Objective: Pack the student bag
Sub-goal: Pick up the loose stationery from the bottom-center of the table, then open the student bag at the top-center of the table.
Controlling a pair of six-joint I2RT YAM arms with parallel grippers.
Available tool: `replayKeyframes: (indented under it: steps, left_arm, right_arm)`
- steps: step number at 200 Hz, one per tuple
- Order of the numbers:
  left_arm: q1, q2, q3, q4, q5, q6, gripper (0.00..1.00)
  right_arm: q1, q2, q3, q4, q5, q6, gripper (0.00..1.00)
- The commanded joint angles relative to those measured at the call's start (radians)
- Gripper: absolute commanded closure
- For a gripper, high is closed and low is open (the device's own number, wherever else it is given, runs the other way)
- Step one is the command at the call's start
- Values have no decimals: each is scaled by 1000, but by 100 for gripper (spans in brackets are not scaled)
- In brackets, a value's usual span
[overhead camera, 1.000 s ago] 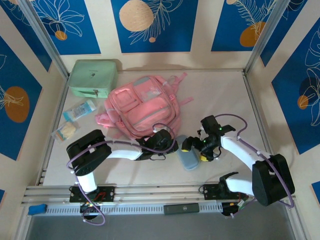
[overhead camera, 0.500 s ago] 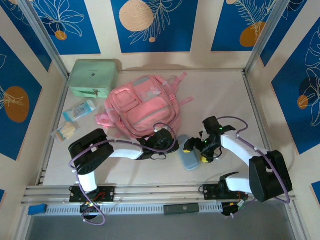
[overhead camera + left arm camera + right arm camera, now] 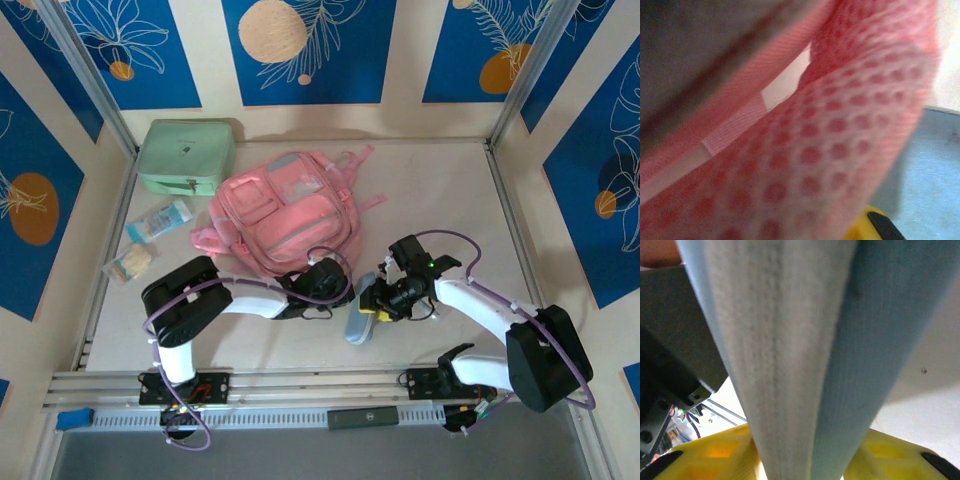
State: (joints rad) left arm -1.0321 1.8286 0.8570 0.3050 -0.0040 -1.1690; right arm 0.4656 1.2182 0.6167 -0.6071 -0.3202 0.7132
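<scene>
1. Pencil case (image 3: 355,325) now tipped on edge, shifted toward bag (image 3: 285,215)'s near-right corner; R gripper (image 3: 372,306) clamps it.
2. L gripper (image 3: 322,282) closed at bag's near edge.
3. Bag lies flat, green case (image 3: 188,155) just beside its far-left corner.

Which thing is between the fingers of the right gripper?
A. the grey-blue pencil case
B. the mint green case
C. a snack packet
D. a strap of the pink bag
A: in the right wrist view the pencil case stands between the yellow fingers of the right gripper, one on each side of it.
</scene>
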Motion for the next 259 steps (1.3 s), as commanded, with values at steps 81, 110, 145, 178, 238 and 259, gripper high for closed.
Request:
replayKeyframes:
  steps: [81,110,145,178,238,259]
  left_arm:
    - [16,-338,27,-371,-58,255,68]
    - [92,-457,99,-666,-162,506,56]
    - [260,-488,163,-818,-121,845,38]
    - [283,-374,259,-878,-178,1143,26]
    - [283,-170,379,-806,-232,1309,12]
    - [283,-134,395,-784,-179,1334,10]
  right_arm:
    - [-175,-200,21,-109,-112,6,76]
    - [-289,-255,39,-130,-219,-8,76]
    - [-373,-252,62,-105,-292,3,75]
    - [-389,-219,84,-52,-329,37,75]
    - [-402,-191,85,0,-322,65,76]
    - [-409,-180,84,6,-332,63,76]
